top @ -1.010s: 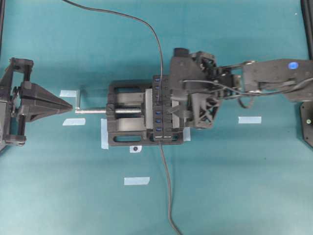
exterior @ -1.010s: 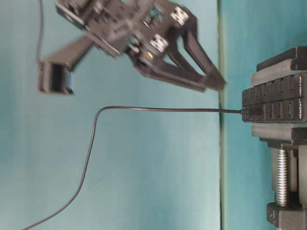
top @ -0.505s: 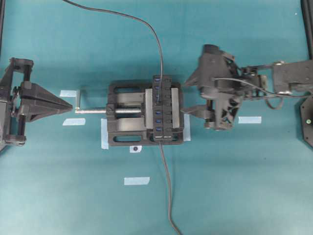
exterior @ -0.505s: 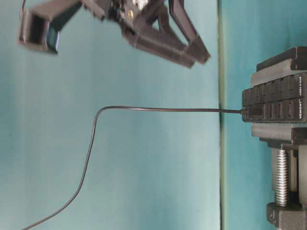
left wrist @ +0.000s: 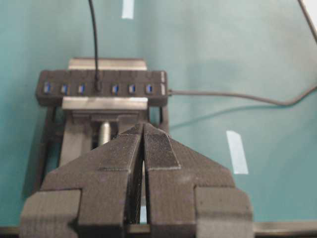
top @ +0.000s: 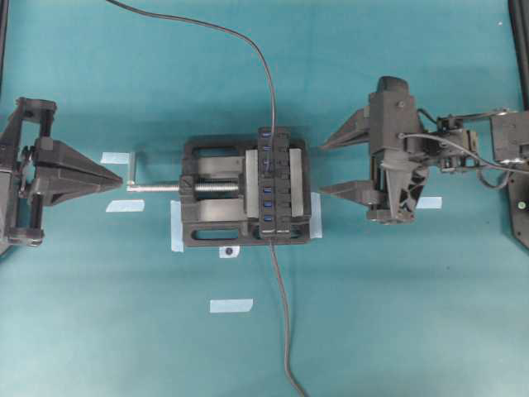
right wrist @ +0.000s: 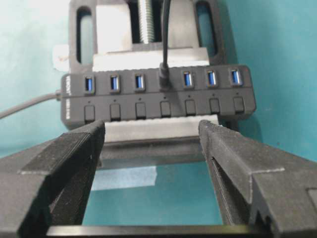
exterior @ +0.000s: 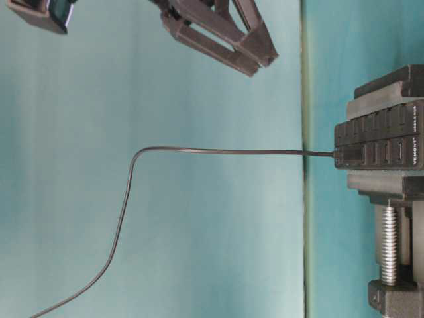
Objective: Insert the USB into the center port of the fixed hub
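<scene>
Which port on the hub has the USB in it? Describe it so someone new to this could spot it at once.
Find the black vise mid-table; the fixed hub is clamped in it, with a row of seven slots. The center port is the fourth, and the only one not showing blue, because the USB and its thin cable stand in it.

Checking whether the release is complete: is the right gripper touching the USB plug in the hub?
Apart. In the overhead view the right gripper stands open, with bare table between it and the hub; the USB sits in the center port alone.
</scene>
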You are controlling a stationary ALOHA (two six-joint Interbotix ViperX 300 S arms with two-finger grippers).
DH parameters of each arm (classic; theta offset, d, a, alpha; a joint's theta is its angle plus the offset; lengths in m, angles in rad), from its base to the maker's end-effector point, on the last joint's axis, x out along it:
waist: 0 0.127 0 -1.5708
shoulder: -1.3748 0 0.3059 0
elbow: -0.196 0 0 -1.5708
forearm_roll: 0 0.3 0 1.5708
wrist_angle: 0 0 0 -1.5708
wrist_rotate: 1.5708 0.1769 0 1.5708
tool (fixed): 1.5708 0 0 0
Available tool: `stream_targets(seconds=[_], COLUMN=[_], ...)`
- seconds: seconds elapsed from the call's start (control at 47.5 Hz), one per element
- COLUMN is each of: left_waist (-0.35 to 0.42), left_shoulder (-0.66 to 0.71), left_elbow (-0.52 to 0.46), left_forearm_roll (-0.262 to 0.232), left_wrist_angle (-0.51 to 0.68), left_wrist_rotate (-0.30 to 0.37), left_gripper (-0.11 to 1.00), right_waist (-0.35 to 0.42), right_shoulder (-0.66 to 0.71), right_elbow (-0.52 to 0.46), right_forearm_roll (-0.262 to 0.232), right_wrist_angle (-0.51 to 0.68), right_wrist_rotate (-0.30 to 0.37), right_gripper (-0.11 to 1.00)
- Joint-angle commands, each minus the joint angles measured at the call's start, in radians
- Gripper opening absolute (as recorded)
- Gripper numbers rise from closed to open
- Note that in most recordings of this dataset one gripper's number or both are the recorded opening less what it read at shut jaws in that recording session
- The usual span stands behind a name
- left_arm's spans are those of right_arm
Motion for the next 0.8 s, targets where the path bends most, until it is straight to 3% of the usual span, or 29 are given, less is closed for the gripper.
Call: stream_targets(seconds=[0.0,0.778], left_waist=[-0.002,-0.002], left_shoulder=[0.003,0.003], left_elbow=[-0.023,-0.018], left_forearm_roll=[0.002,0.002], left_wrist_angle=[-0.005,-0.009], left_wrist_rotate=[-0.002,0.0], left_gripper=[0.0,0.0], right_waist=[0.003,0.003], right_shoulder=[-0.023,-0.092], right_elbow=[-0.006,0.038], right_forearm_roll=[0.002,0.002], right_wrist_angle=[-0.008,0.0], right_wrist_rotate=[0.012,0.012], right_gripper=[0.8,0.8])
